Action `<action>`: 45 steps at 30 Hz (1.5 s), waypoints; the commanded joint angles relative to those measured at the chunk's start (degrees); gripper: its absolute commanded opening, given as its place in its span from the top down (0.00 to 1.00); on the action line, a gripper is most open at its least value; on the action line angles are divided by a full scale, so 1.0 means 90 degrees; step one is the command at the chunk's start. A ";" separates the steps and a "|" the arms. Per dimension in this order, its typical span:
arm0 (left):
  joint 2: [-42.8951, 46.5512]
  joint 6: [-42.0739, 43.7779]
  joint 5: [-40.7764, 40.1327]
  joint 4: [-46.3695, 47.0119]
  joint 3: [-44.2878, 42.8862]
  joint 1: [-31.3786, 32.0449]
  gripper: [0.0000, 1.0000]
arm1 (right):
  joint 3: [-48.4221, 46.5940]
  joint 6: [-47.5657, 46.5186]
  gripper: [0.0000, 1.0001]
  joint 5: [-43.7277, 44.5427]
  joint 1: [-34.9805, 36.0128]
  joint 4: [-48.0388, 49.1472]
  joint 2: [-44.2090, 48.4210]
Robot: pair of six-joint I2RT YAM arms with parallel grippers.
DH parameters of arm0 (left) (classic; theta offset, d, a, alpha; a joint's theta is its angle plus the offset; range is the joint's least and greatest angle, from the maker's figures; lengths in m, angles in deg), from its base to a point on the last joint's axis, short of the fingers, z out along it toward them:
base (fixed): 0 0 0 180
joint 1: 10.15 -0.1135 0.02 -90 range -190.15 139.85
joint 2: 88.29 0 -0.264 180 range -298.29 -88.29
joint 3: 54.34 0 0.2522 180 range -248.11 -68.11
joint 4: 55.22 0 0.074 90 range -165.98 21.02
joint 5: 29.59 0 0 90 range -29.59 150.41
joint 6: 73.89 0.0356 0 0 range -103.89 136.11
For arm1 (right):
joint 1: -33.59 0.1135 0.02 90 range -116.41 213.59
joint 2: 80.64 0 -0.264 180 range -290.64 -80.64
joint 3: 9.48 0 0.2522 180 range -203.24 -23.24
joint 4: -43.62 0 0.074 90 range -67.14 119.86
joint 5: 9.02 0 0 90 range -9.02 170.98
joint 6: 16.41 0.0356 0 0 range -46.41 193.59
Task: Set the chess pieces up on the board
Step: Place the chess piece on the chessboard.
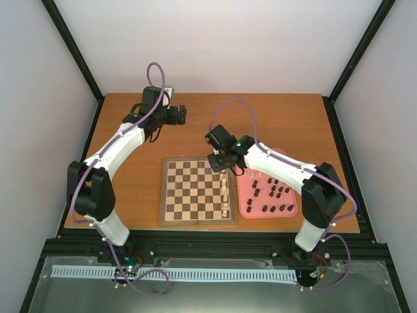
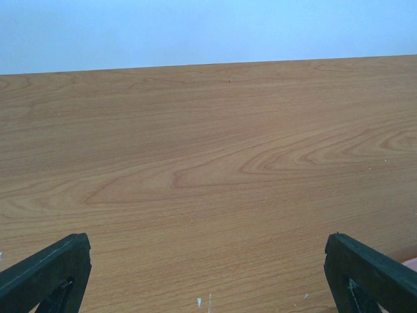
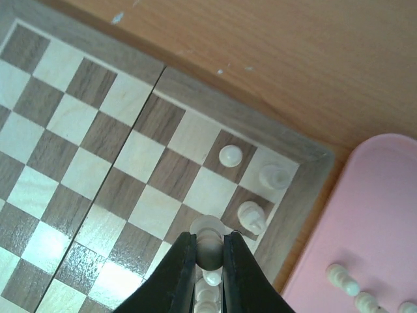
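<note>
Right pincer (image 3: 209,242): clamped tight on a cream piece (image 3: 208,227), one finger pressed to each side, only its rounded top showing between the tips. Position is over the board (image 3: 98,130), close to its far right corner and just inside the border on that side. My own fingers (image 3: 176,274) hide the piece's foot, but it hangs well above the board; I cannot tell which square lies under it.

Other cream chessmen (image 3: 251,215) stand upright in that same corner. One is on the corner square. One is on the next square down the board's right edge. One is on the dark square beside the corner along the far edge. More cream tops show beneath my fingers, farther down the right edge. Seen from overhead they make a short file along the board's right-hand column.

Pink tray (image 3: 371,208): lies just right of the board, its rim close against the board's border. A few cream chessmen sit in it at the lower edge of my wrist view. From overhead, dark chessmen (image 1: 270,192) are scattered across the tray.

Left pincer (image 2: 205,251): spread wide, holding nothing, with bare wood-grain table (image 2: 208,163) between its fingers. Overhead it hangs beyond the board's far left corner, well apart from the board.
</note>
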 commanded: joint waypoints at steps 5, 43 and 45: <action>0.0088 -0.0048 0.0019 0.0000 -0.0166 -0.0052 0.00 | -0.0355 -0.0096 0.93 -0.0246 0.0306 -0.0381 -0.0498; 0.0000 -0.0015 -0.0044 -0.0006 -0.0206 -0.0052 0.00 | -0.1052 -0.0152 0.92 0.0441 0.0333 -0.0592 -0.1836; -0.0004 -0.0015 -0.0045 0.0005 -0.0201 -0.0045 0.00 | -0.1049 -0.0151 0.92 0.0450 0.0333 -0.0584 -0.1840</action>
